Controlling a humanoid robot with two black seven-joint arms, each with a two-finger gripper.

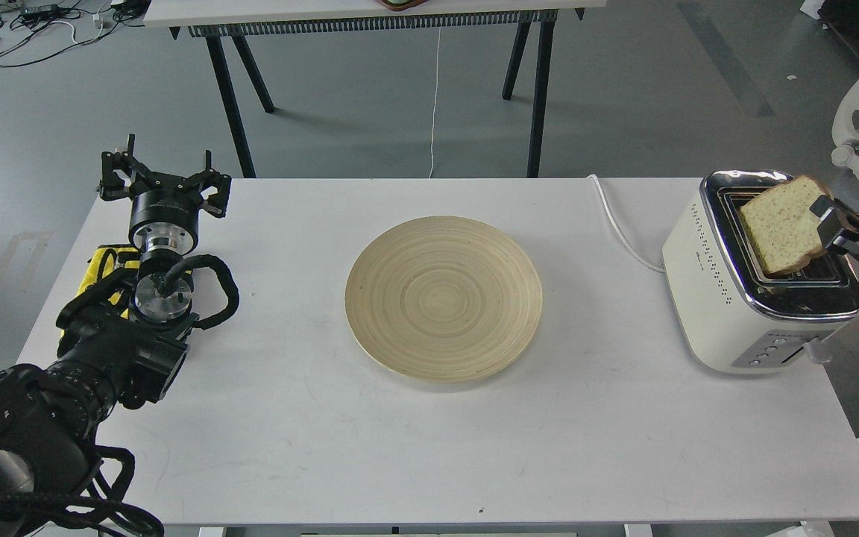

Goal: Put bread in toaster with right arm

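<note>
The right gripper (823, 217) is clamped on the upper right corner of the bread (780, 224), which hangs tilted over the chrome top of the toaster (743, 283) with its lower edge at or just inside a slot — which of the two slots cannot be told from this angle. The main risk is that tilt: if the slice goes down askew, a lower corner could catch on the chrome lip between the slots and fold or tear the soft crumb, or the slice could wedge across the opening rather than drop in. Letting go too early may leave it leaning on the rim, and pressing down hard against a jam could shove the toaster toward the table (593, 418) edge, which is close on its right. Nothing stands between bread and slot. The white cord (620, 227) trails off behind the toaster, clear of the arm. The round wooden plate (444, 298) sits bare at mid-table, well apart, and the left gripper (164, 183) rests far off with fingers spread — holding nothing.
</note>
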